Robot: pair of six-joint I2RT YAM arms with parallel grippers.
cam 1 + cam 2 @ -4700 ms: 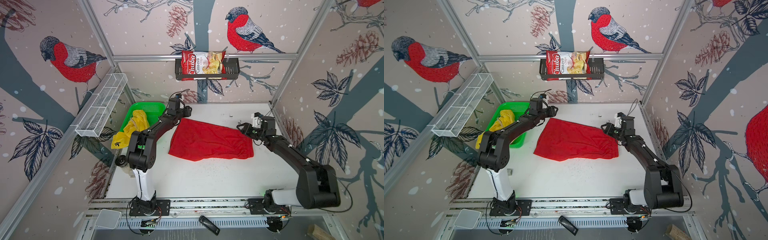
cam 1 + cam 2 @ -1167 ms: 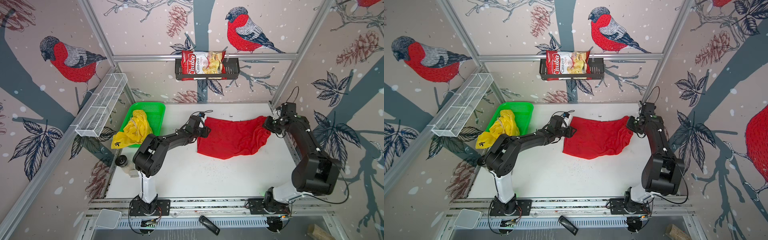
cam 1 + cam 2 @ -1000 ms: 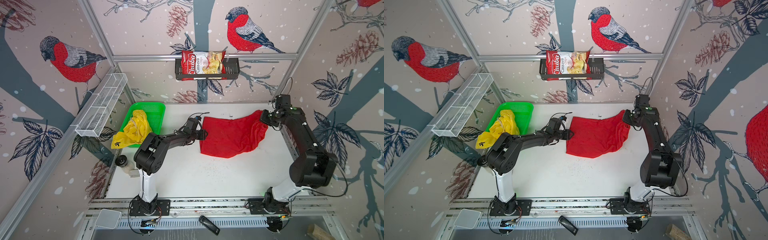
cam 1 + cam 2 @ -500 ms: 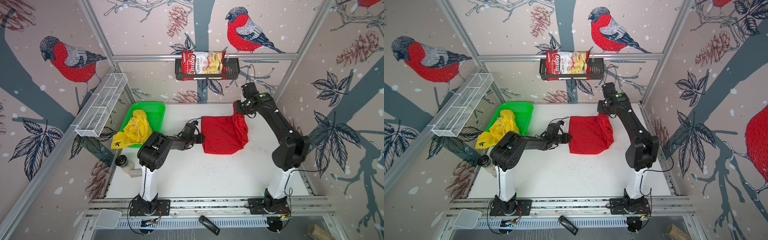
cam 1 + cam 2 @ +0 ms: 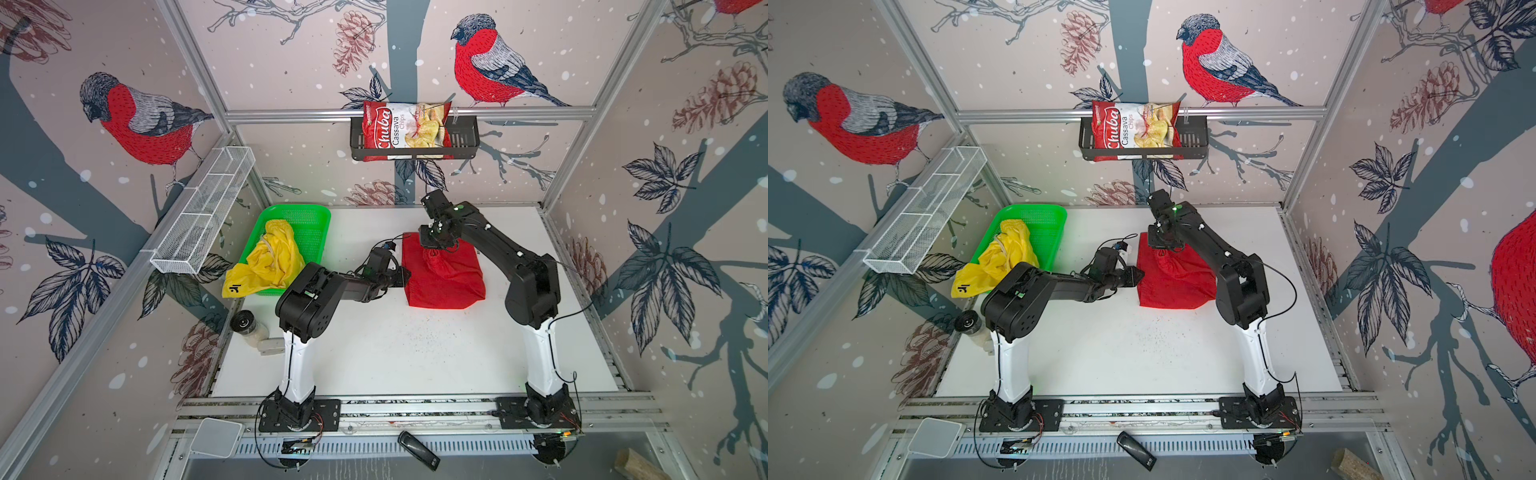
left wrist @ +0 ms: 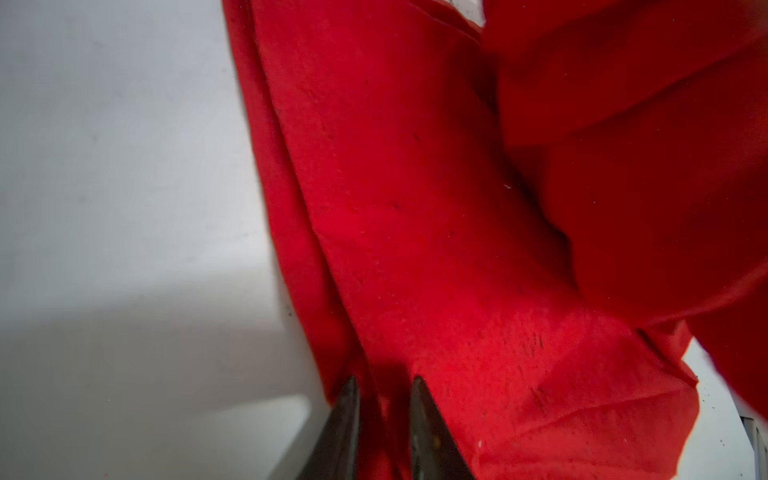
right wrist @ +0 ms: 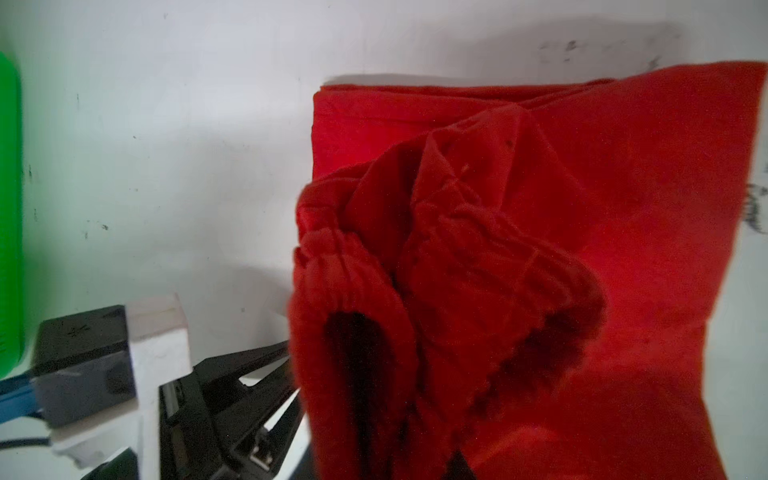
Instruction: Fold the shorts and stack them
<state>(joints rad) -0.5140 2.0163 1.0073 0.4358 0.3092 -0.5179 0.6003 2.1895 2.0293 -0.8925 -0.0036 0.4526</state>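
Note:
The red shorts (image 5: pixel 446 284) lie folded over on the white table (image 5: pixel 415 353) in both top views. My right gripper (image 5: pixel 434 249) hangs over their far left part, shut on a bunched piece of the elastic waistband (image 7: pixel 345 266), which drapes over its fingers. My left gripper (image 5: pixel 404 276) lies low at the red shorts' left edge. Its two dark fingertips (image 6: pixel 419 399) stand close together with red cloth (image 6: pixel 415 208) pinched between them. The yellow shorts (image 5: pixel 270 259) lie crumpled in the green basket (image 5: pixel 309 216), one leg with a black mark (image 5: pixel 235 287) hanging over its front rim.
A white wire shelf (image 5: pixel 203 212) juts from the left wall. A black rack holding a chips bag (image 5: pixel 405 129) hangs on the back wall. A jar (image 5: pixel 245 324) and a small white block (image 5: pixel 270 345) sit at the table's left edge.
My right gripper has swung the red shorts' right end up and leftward across the rest, halving their width. My left gripper has stayed at their left edge, holding it.

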